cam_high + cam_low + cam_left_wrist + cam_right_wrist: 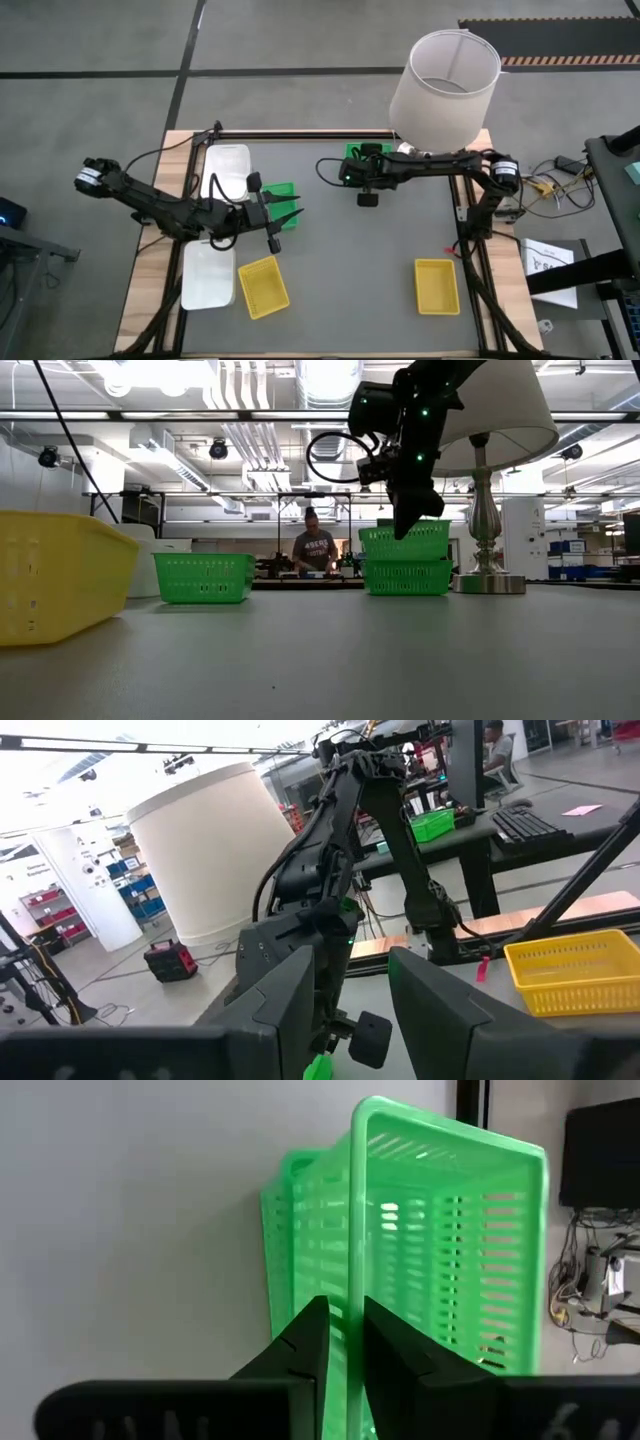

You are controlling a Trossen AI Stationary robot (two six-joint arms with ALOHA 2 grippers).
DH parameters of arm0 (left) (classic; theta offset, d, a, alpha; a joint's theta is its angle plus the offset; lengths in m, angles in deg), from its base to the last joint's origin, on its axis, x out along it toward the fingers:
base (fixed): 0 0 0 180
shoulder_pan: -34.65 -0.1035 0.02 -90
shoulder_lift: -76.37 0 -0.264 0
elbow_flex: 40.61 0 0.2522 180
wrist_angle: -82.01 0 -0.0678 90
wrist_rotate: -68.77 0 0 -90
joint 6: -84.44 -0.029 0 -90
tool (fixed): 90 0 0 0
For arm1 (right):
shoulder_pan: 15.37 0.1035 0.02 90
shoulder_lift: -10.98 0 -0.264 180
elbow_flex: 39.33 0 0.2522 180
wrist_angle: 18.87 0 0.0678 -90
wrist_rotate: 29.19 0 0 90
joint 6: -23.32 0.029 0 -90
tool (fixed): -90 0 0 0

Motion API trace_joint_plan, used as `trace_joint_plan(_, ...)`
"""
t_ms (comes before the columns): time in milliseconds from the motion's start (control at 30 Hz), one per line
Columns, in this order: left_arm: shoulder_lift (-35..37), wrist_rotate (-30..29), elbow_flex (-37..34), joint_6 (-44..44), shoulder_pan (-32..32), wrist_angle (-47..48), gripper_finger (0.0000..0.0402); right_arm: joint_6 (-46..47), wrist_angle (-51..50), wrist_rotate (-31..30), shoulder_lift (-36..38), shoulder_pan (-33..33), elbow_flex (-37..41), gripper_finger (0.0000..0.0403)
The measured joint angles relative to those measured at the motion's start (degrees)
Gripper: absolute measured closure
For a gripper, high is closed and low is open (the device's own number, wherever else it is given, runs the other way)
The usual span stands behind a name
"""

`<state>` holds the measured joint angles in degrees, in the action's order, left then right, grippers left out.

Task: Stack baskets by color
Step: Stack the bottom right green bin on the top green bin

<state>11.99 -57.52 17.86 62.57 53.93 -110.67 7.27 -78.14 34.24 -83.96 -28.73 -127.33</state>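
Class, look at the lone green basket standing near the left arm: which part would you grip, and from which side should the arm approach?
Grip the thin raised rim of the lone green basket, coming straight down from above. It sits upright with its mouth open upward, so one wall can slip between the fingers, probably the wall nearest the left end effector.

Two green baskets (404,558) are stacked near the table's far edge, the upper one tilted slightly. A third green basket (281,194) sits apart on the left side. Two white baskets (228,168) (208,274) are lying along the left edge. Two yellow baskets (263,286) (437,285) are placed separately toward the near edge.
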Motion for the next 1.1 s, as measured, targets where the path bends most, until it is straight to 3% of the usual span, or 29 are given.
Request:
trace_joint_plan(600,0.0,0.0,0.0,0.0,0.0,0.0,0.0285,1.3,-0.1,1.5,2.3,-0.7,0.0,0.0341)
trace_joint_plan(1100,-0.1,0.0,0.0,0.5,0.0,0.0,0.0285,1.9,0.9,1.0,-0.2,-0.7,0.0,0.0319)
